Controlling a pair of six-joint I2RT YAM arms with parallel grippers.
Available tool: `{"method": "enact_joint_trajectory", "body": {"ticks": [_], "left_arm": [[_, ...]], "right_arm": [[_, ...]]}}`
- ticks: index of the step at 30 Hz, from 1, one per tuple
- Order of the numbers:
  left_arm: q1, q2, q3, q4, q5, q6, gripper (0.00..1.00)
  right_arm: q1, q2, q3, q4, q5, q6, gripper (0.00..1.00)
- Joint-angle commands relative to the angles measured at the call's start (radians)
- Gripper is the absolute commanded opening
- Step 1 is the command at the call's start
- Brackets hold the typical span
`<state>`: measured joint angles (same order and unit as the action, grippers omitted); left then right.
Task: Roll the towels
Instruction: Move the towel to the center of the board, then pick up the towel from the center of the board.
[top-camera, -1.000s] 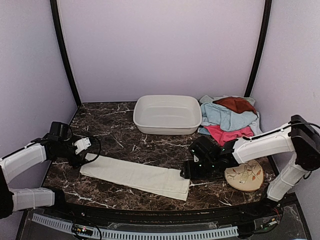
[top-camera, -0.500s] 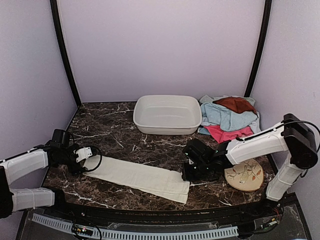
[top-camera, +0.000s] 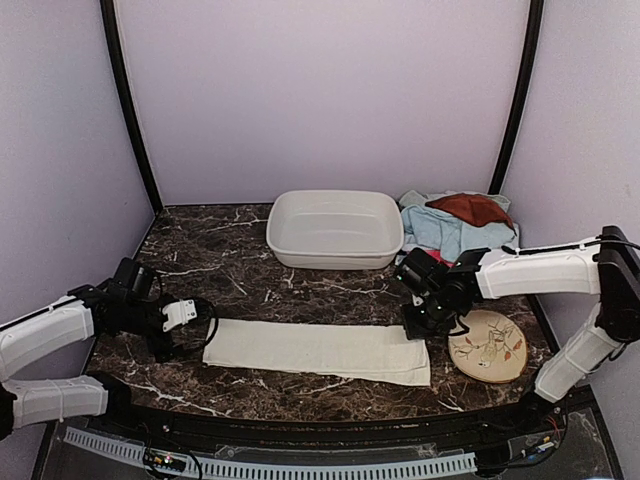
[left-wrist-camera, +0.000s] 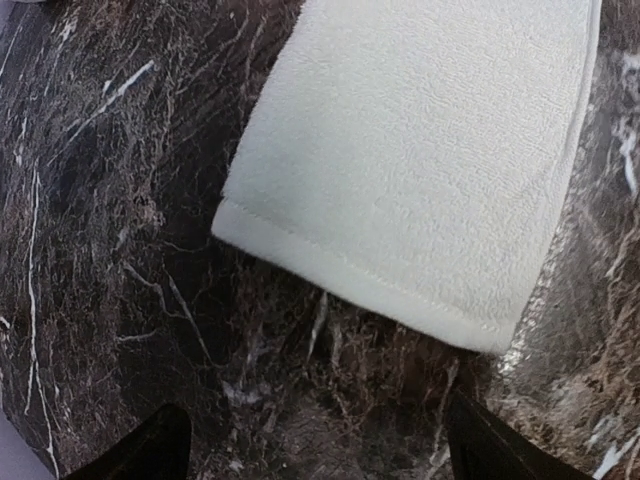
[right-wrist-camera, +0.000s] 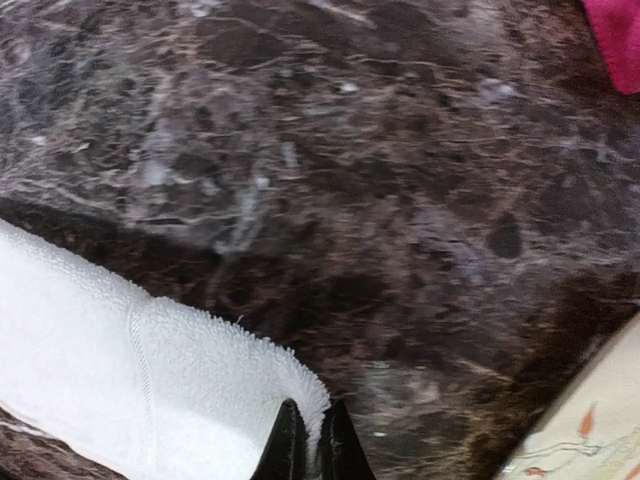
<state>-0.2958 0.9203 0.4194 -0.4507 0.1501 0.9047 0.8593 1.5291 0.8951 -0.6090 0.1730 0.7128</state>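
Rolling hasn't begun on any towel, as far as these views show. The cream-white towel lies flat as a long strip across the near part of the table, with no curl at either end (whether it is folded lengthwise, can't tell).

The right gripper sits at the strip's right end, at the far corner. Its jaws are pinched together on the terry edge there, with a small lip of cloth lifted between the tips.

The left gripper hovers low just off the strip's left end with its jaws spread wide, holding nothing. The hem lies ahead of the tips, and bare marble shows between.

My read: this is the lay-out and straighten step for towel one, so the task is early. The towel looks squared up enough to start a roll from one short end, but no turn has been made.

What's left is everything. The rust-brown towel and light blue towel are heaped in the back right corner, and a pink towel shows at the edge of the right wrist view; none of them is spread or rolled.

The white basin stands at the back middle. The leaf-pattern disc lies just beside the strip's right end; neither is part of the job.
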Motion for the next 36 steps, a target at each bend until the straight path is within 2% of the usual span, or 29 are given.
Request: {"method": "enact_joint_trajectory", "body": {"ticks": [1,6,10,15,17,27,36], "left_arm": [[-0.005,0.031,0.189,-0.194,0.175,-0.195,0.92],[0.0,0.046,0.293,-0.269,0.175,-0.213,0.91],[0.045,0.023,0.271,-0.25,0.17,-0.182,0.91],[0.2,0.086,0.297,-0.276,0.249,-0.121,0.9],[0.232,0.095,0.299,-0.27,0.25,-0.103,0.9],[0.243,0.103,0.25,-0.199,0.233,-0.09,0.9],[0.257,0.086,0.222,-0.169,0.221,-0.07,0.9]], "right_arm": [[-0.062,-0.033,0.048,-0.232,0.145,-0.099,0.0],[-0.081,-0.016,0.148,-0.325,0.195,-0.126,0.0],[-0.041,0.019,0.248,-0.298,0.071,-0.126,0.0],[0.018,0.087,0.391,-0.238,-0.104,-0.113,0.0],[0.037,0.118,0.429,-0.211,-0.171,-0.102,0.0],[0.12,0.303,0.607,-0.097,-0.328,-0.041,0.0],[0.182,0.462,0.798,-0.068,-0.411,-0.025,0.0]]}}
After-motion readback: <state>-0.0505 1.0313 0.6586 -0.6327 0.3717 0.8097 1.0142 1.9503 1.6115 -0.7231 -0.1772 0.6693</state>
